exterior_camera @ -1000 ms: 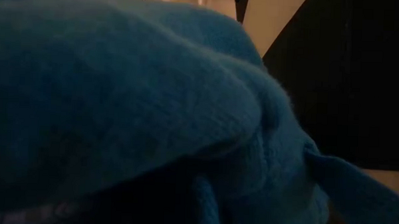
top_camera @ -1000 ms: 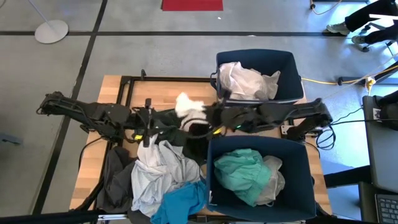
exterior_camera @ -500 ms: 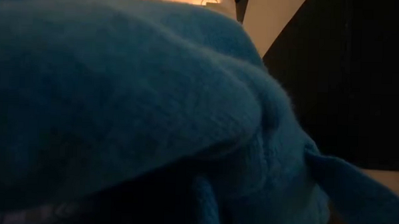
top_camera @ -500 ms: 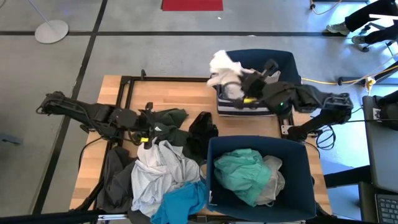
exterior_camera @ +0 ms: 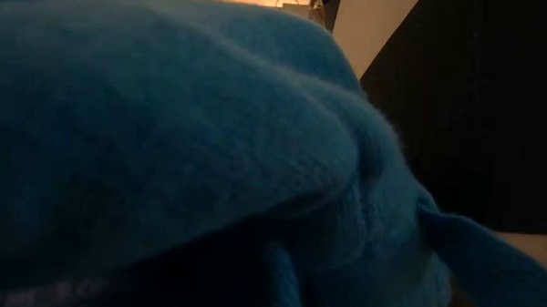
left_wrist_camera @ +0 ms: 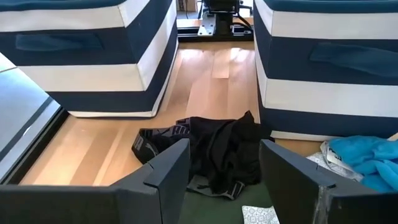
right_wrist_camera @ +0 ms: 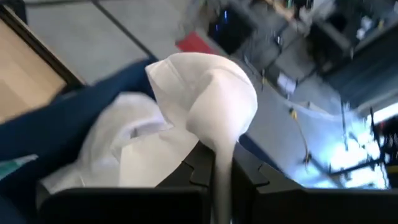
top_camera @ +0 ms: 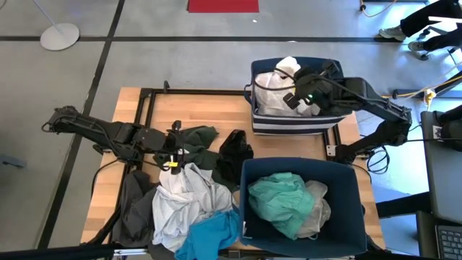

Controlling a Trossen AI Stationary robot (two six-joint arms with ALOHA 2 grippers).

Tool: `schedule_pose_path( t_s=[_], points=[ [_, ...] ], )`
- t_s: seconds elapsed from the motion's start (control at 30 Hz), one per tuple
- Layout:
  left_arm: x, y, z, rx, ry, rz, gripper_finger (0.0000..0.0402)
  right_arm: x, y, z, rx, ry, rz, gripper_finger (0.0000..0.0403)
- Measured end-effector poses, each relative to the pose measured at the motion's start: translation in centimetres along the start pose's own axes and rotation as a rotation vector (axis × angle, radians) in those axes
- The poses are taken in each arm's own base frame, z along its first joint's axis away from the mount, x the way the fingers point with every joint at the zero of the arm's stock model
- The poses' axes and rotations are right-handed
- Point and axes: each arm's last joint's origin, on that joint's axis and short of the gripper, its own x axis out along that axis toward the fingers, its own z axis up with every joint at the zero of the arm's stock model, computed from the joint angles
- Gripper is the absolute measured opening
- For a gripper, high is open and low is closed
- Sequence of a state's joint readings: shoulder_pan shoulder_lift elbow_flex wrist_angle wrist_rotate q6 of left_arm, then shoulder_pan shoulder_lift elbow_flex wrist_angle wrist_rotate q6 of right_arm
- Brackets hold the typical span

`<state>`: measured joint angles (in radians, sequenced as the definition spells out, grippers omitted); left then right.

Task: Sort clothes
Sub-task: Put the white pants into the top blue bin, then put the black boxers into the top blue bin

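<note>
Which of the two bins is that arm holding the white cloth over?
The far bin, holding only white clothes; the right gripper hangs there, shut on a white garment.

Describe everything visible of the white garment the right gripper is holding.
The white garment is soft, thin, crumpled fabric, bunched into a rounded fold with a narrow strip pinched between the shut fingers of the right gripper. In the high view it hangs over the far navy bin, just above the white clothes already lying inside.

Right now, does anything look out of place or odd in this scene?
Yes: the low view is almost wholly blocked by a teal blue garment lying right against that camera at the table's front edge. Otherwise the unsorted pile is merely untidy, as expected.
</note>
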<state>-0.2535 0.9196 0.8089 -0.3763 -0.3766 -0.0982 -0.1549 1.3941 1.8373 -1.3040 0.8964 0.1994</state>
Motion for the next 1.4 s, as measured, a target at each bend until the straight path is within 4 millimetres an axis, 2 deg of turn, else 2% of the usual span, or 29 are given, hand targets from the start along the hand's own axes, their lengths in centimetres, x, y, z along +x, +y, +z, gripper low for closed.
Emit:
schedule_pose_path(
  t_s=[0.23,0.5,0.57,0.67,0.83,1.03,1.13,1.23,1.4],
  points=[
    [0.3,0.2,0.4,-0.025,-0.044,0.109,0.0182,3.5,0.6,-1.4,0.025,0.119,-0.001,0.0025],
    [1.6,0.4,0.3,-0.027,-0.020,0.140,0.0182,6.8,0.7,-3.0,0.112,0.243,0.032,0.0027],
    [2.1,0.3,0.1,-0.020,-0.004,0.143,0.0182,7.2,0.9,-3.3,0.121,0.256,0.037,0.0036],
    [2.6,0.1,0.0,-0.009,0.014,0.143,0.0182,7.5,1.0,-3.5,0.139,0.269,0.036,0.0074],
    [3.1,-0.1,-0.2,-0.002,0.029,0.145,0.0182,7.2,0.9,-3.4,0.135,0.269,0.048,0.0179],
    [3.2,-0.1,-0.2,-0.003,0.033,0.145,0.0182,5.8,-0.2,-2.3,0.168,0.266,0.133,0.0293],
    [3.2,-0.1,-0.2,-0.004,0.033,0.138,0.0182,4.7,-0.8,-1.7,0.200,0.260,0.227,0.0324],
    [3.4,-0.2,-0.3,-0.004,0.039,0.126,0.0182,3.1,-0.5,-1.4,0.207,0.233,0.319,0.0337],
    [4.3,-0.6,-0.7,0.006,0.075,0.127,0.0182,0.1,1.1,-1.5,0.149,0.162,0.444,0.0339]
  ],
)
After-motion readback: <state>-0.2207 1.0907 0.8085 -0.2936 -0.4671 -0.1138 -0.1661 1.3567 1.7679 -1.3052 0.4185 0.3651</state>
